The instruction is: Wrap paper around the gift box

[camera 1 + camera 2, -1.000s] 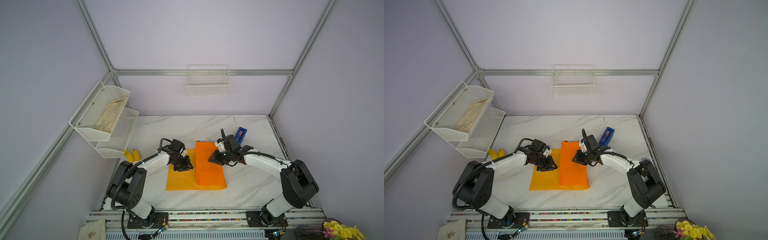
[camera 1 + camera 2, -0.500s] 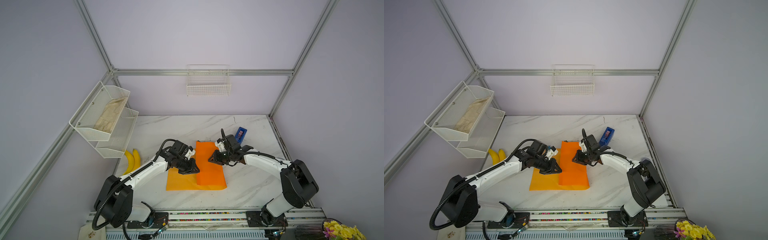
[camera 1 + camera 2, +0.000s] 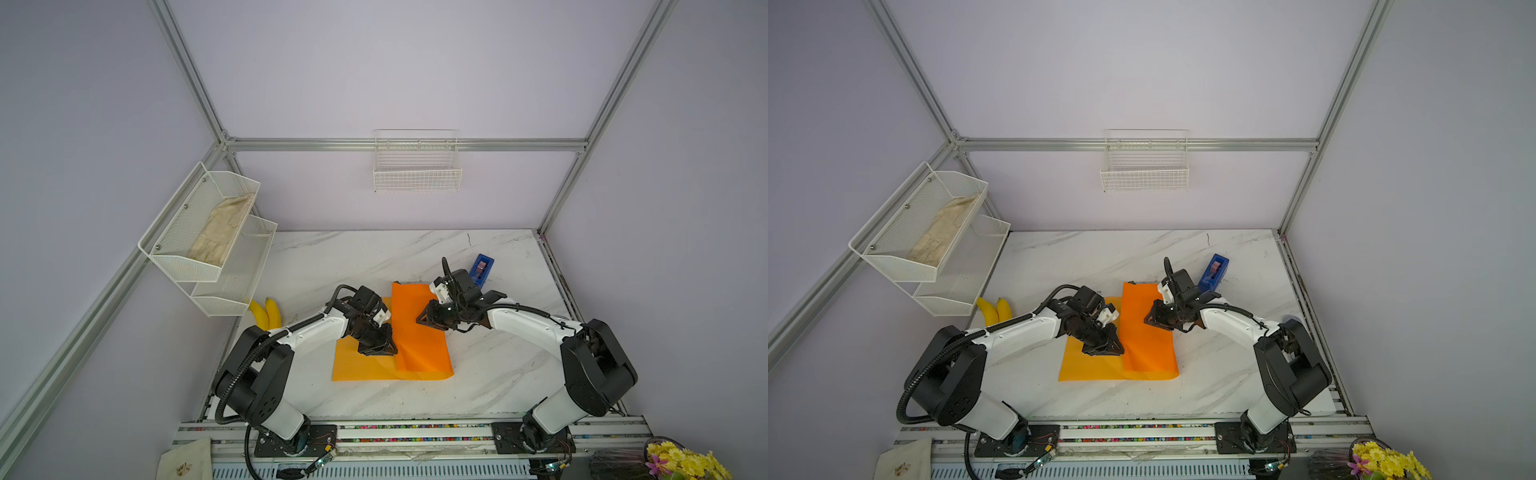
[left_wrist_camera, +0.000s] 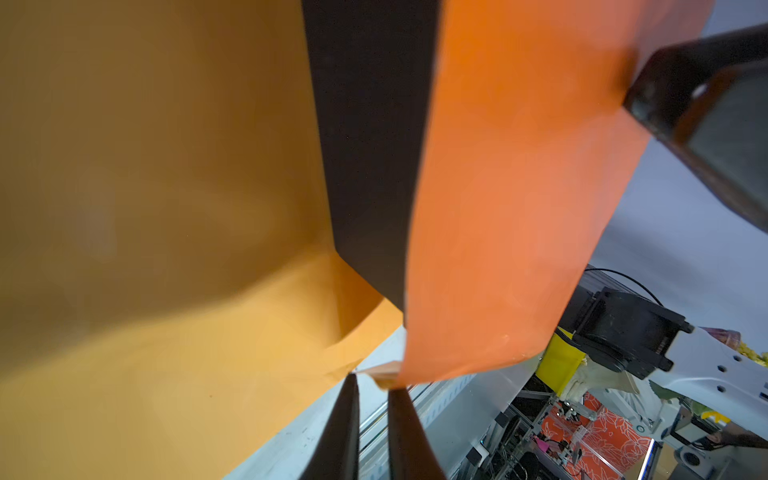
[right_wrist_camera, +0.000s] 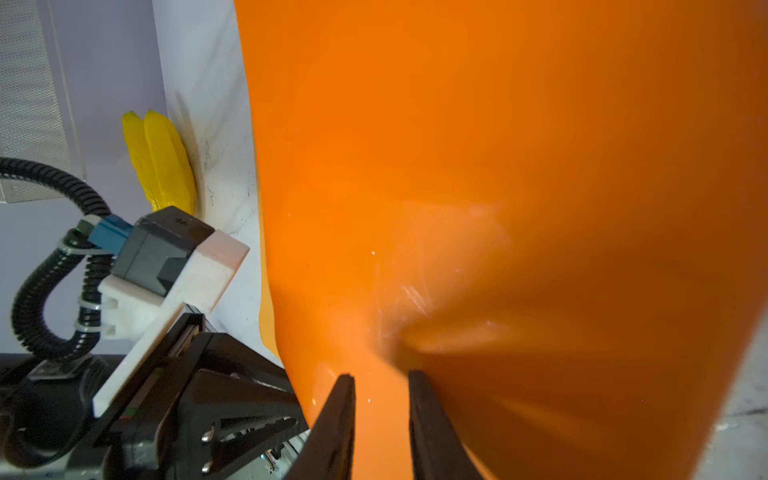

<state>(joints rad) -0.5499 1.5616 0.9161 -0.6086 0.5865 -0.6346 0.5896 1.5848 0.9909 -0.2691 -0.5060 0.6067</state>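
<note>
Left wrist view: left pincer (image 4: 372, 380), newly advanced, pinches the paper (image 4: 498, 208) at its corner; right pincer (image 5: 381, 376) unclear, unmoved.

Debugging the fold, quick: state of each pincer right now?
Left pincer: closed on the paper edge.
Right pincer: slightly open, tips pressed against the paper, no grip visible.

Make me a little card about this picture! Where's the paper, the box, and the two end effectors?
Paper: large orange-yellow thin sheet on the white marble table, one part folded over the box
Box: small dark square gift box, one side showing between paper layers
Left end effector: at the flap's free edge, grip unclear
Right end effector: tips on the flap, jaws slightly apart
Nearby: bright blue tape dispenser, two yellow bananas
</note>
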